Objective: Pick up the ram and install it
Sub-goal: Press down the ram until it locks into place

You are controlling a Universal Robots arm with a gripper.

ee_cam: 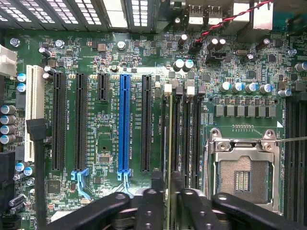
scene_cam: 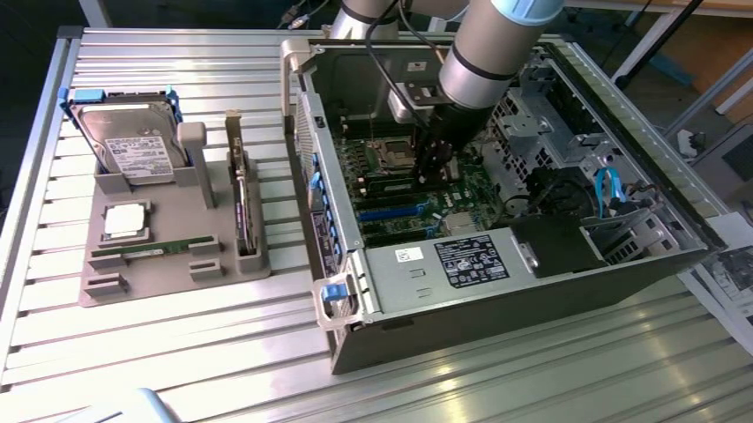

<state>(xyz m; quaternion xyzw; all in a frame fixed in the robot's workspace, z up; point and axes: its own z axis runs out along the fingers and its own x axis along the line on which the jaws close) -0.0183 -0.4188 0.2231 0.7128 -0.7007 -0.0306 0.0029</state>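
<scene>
My gripper is down inside the open computer case, just above the motherboard. Its two black fingers are shut on a ram stick, seen edge-on as a thin green strip. The stick lies along the outermost memory slot, beside several empty black slots next to the open processor socket. Whether it is fully seated I cannot tell. In the exterior view the gripper stands upright over the board's middle. A second, alike ram stick stands on edge in the grey holder tray.
The tray at the exterior view's left also carries a hard drive, a square silver processor and an upright dark expansion card. A blue expansion slot and black slots flank the memory slots. Case walls, a drive cage and blue cables surround the arm.
</scene>
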